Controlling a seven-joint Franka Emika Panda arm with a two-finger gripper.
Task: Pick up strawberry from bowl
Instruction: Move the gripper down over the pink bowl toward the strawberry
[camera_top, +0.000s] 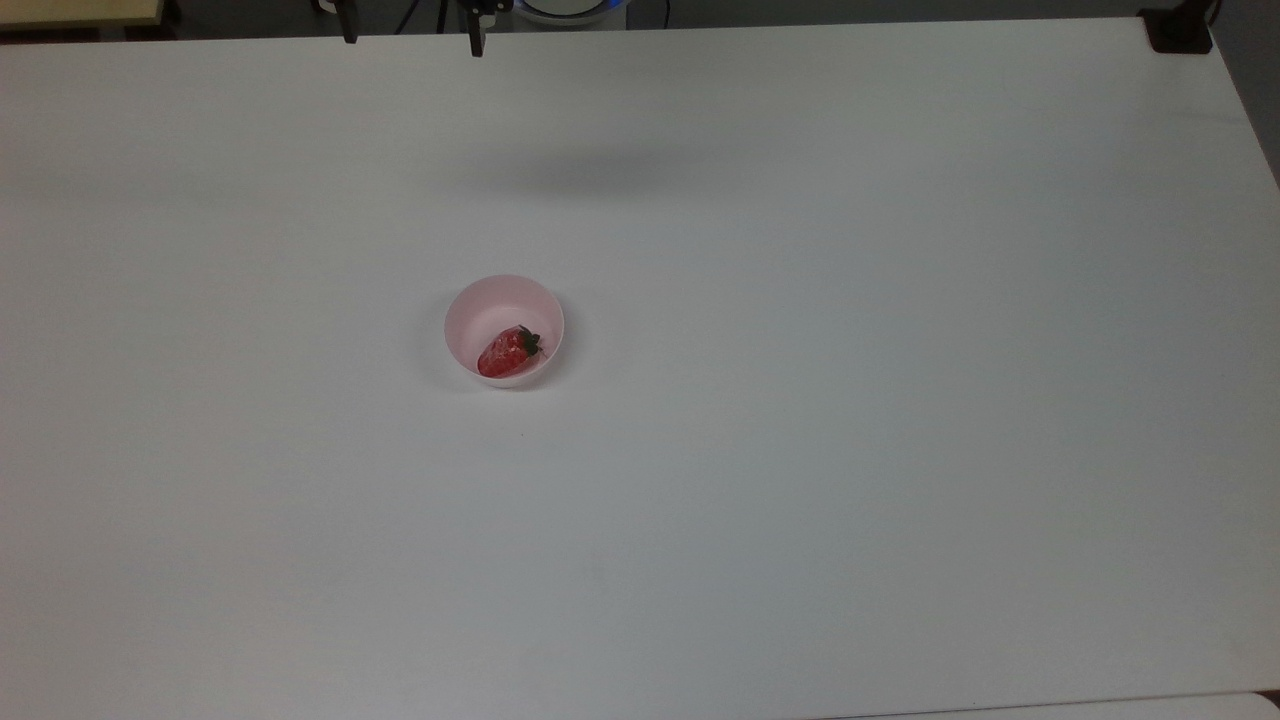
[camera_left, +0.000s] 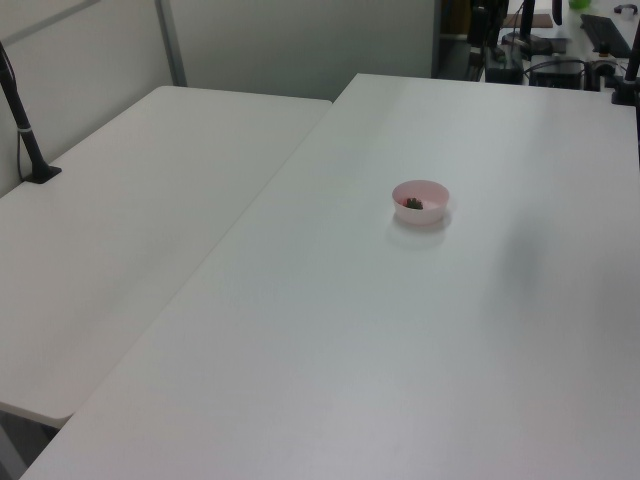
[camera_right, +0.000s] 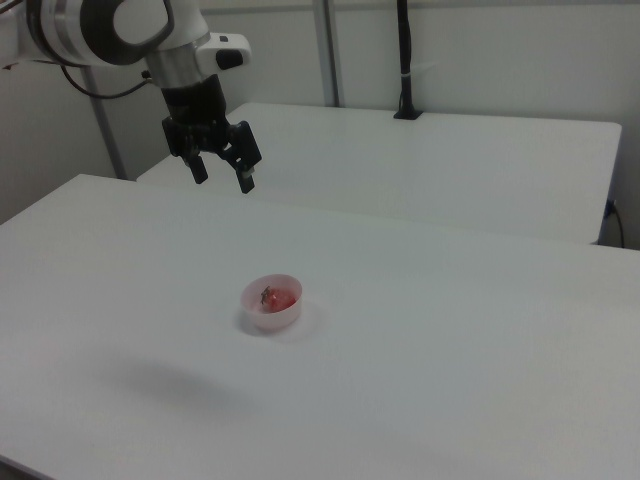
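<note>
**A:** Where does the arm stand with the fruit?

**B:** The strawberry (camera_top: 509, 352) lies on its side inside the bowl (camera_top: 472, 312), toward the rim nearest the camera in the top view, its green cap turned to the top view's right. The bowl sits alone near the middle of the table (camera_top: 850, 450). The gripper (camera_right: 221, 178) hangs high above the table and well apart from the bowl, off to the right view's upper left, with its two fingers spread and nothing between them.

**A:** So the step in hand is the approach. What would make it go well?

**B:** The arm should first travel until the gripper is directly over the berry, and only then descend. A slanted approach would risk one finger catching the bowl's wall and tipping or sliding it, since it looks light.

**A:** And the grip itself?

**B:** The fingers ought to straddle the berry across its narrow width, not end to end. As the fruit seems to rest close to the near wall, though the left view is too distant to confirm this, one finger may have little room. The close should be gentle, as the glossy skin could slip.
</note>
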